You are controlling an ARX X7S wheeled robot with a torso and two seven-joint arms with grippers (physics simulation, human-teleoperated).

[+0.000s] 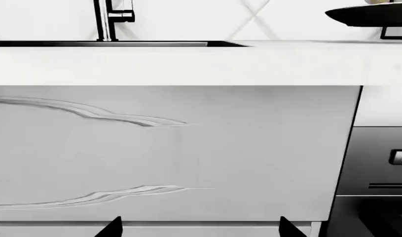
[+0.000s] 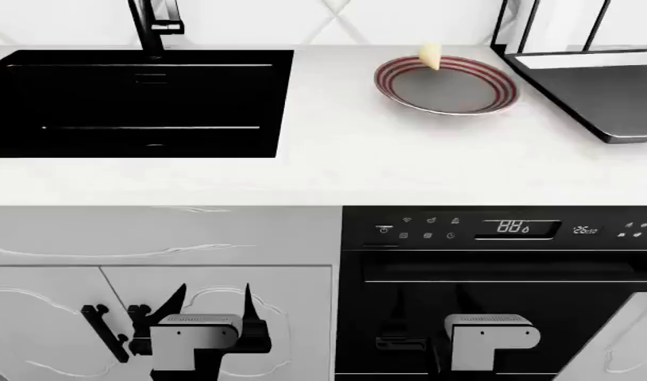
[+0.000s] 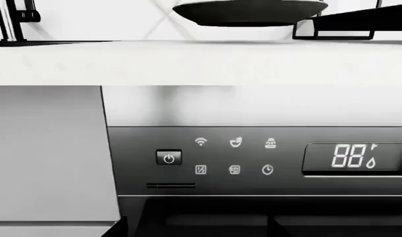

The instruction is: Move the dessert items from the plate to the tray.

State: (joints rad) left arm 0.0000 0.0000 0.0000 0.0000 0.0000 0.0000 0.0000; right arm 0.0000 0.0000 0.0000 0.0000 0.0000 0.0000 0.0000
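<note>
A plate [image 2: 446, 87] with a red striped rim sits on the white counter. One pale yellow ice-cream cone [image 2: 431, 55] rests at its far rim. I see no second cone. The dark grey tray [image 2: 604, 111] lies at the counter's right end, next to the plate. Both grippers hang low in front of the cabinets, below counter level. My left gripper [image 2: 213, 305] is open and empty before the white cabinet door [image 1: 201, 227]. My right gripper [image 2: 434, 313] is open and empty before the black oven [image 3: 201, 232]. The plate shows edge-on in both wrist views [image 1: 368, 15] [image 3: 250, 12].
A black sink basin [image 2: 132, 103] with a black faucet [image 2: 154, 24] fills the counter's left part. A black wire frame [image 2: 514, 24] stands behind the tray. The oven's control panel [image 3: 234, 158] and the counter's front edge [image 2: 323, 194] lie above both grippers.
</note>
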